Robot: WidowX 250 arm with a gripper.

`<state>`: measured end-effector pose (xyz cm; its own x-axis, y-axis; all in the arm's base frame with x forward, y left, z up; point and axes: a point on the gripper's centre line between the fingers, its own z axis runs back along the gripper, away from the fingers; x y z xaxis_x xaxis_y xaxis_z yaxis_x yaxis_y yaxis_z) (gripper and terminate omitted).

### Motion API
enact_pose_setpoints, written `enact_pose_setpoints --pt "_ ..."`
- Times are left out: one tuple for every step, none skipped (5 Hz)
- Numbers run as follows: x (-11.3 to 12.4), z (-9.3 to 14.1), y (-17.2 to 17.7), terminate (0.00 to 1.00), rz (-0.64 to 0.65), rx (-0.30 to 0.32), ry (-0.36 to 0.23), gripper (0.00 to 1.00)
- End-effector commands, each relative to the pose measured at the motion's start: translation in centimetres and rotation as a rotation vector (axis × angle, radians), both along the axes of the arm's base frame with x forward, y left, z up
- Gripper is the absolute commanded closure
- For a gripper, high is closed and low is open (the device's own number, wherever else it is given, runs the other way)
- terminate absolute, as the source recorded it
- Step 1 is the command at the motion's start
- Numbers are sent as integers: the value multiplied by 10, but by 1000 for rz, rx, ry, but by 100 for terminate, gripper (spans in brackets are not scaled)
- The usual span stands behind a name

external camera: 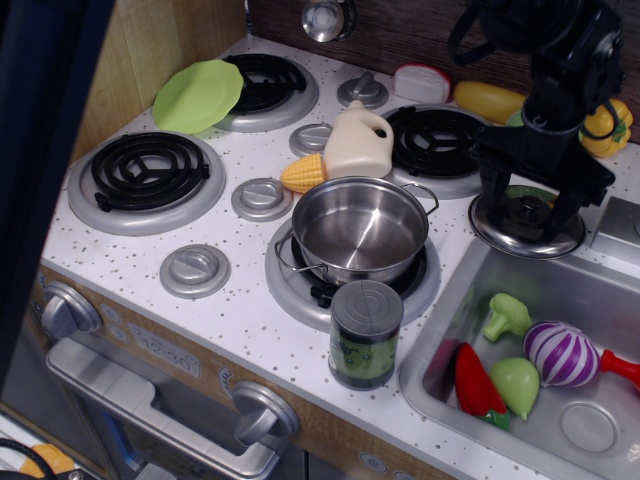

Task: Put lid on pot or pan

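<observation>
The shiny steel pot (360, 230) with two wire loop handles stands open and empty on the front right burner (300, 292). The round steel lid (527, 230) with its small centre knob lies on the counter to the right of the pot, at the sink's back edge. My black gripper (528, 207) is low over the lid, open, with one finger on each side of the knob. The arm hides the back of the lid.
A dark can with a green label (365, 333) stands in front of the pot. A cream jug (358, 142) and corn (303, 173) lie behind it. A green plate (197, 95) rests on the back left burner. The sink (560, 400) holds toy vegetables.
</observation>
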<state>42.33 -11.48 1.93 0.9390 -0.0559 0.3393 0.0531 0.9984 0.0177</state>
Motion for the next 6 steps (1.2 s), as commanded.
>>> enact_pose_setpoints --pt "10 12 4 0 -14 -41 -43 0" --pt "12 12 5 0 -16 -65 -9 100" --pt "13 12 5 0 -6 -61 -10 100" --pt "13 13 5 0 -8 -60 -6 100" --pt "14 14 5 0 -12 -59 -2 100" --pt "10 36 0 0 3 5 7 100"
